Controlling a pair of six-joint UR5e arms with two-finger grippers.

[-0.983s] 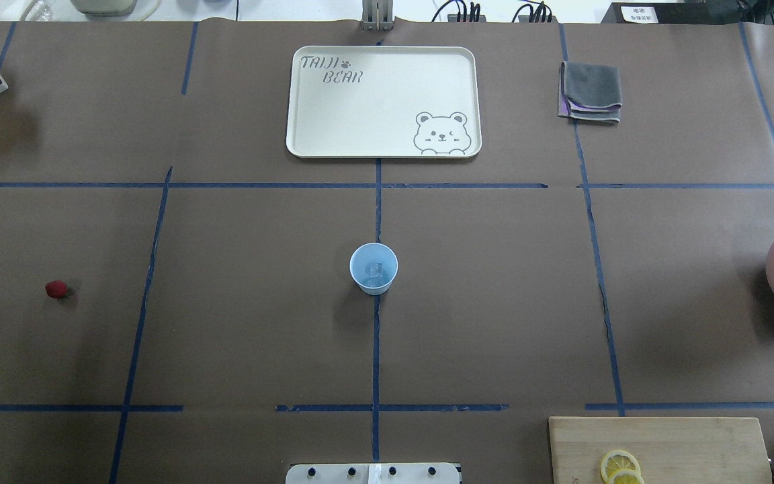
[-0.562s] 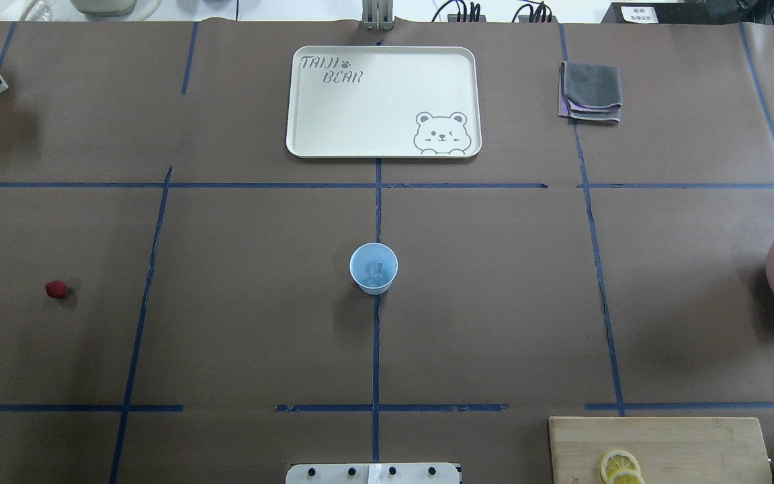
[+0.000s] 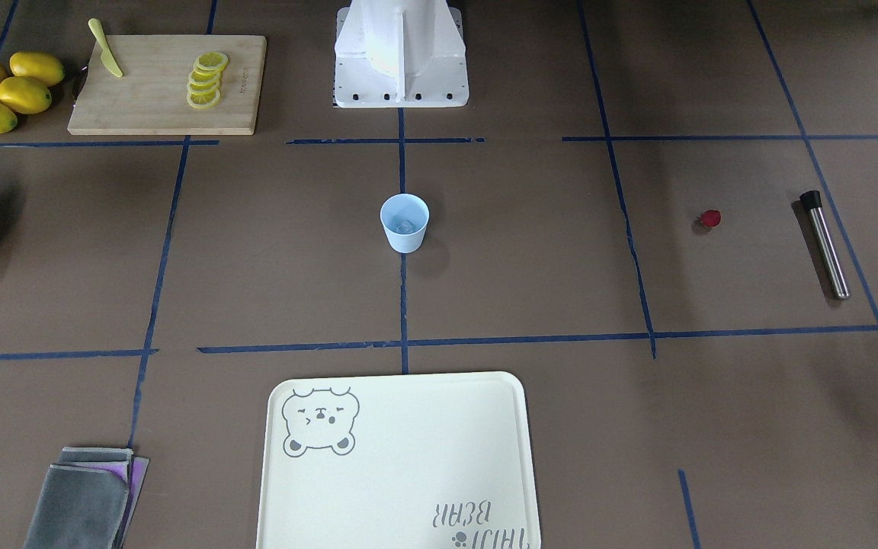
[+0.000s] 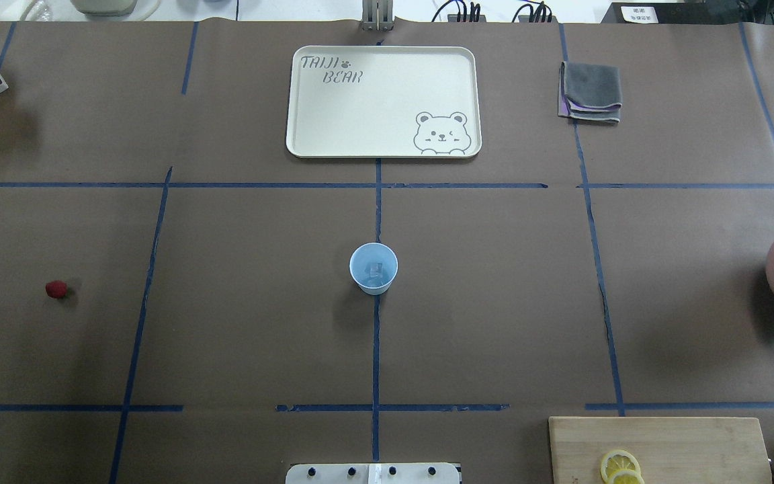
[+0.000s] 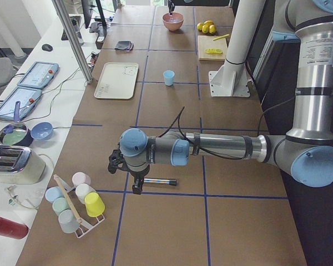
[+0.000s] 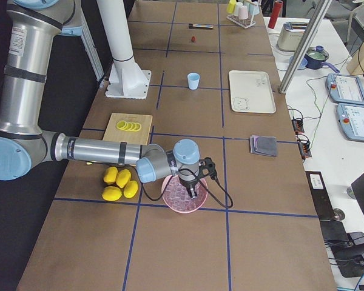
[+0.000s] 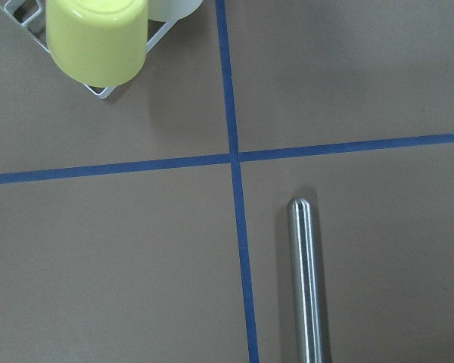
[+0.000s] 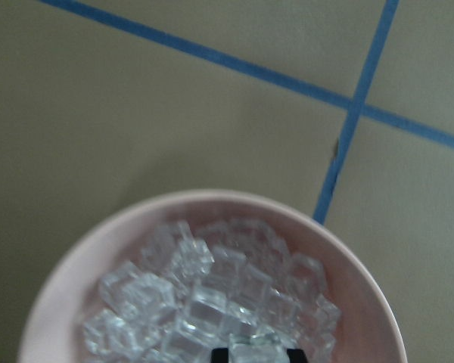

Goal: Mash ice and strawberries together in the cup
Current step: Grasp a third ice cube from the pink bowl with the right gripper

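Note:
The pale blue cup (image 4: pixel 373 268) (image 3: pixel 404 222) stands upright at the table's middle with one clear ice cube (image 4: pixel 375 269) in its bottom. More ice (image 8: pixel 212 295) fills the pink bowl (image 8: pixel 76 265) (image 6: pixel 170 197) at the right end. The small red strawberry (image 4: pixel 56 289) (image 3: pixel 709 219) lies alone on the left side. My right gripper (image 6: pixel 192 192) hangs over the bowl, only a dark tip showing in its wrist view, and most likely holds an ice cube. My left gripper (image 5: pixel 135 187) hovers above a steel muddler (image 7: pixel 306 287) (image 3: pixel 826 244); it is empty, but I cannot tell whether it is open or closed.
A cream bear tray (image 4: pixel 382 101) and a folded grey cloth (image 4: pixel 590 91) lie at the far side. A cutting board (image 3: pixel 167 84) carries lemon slices and a yellow knife, with whole lemons (image 3: pixel 4 90) beside it. A rack of upturned cups (image 5: pixel 77 202) stands at the left end.

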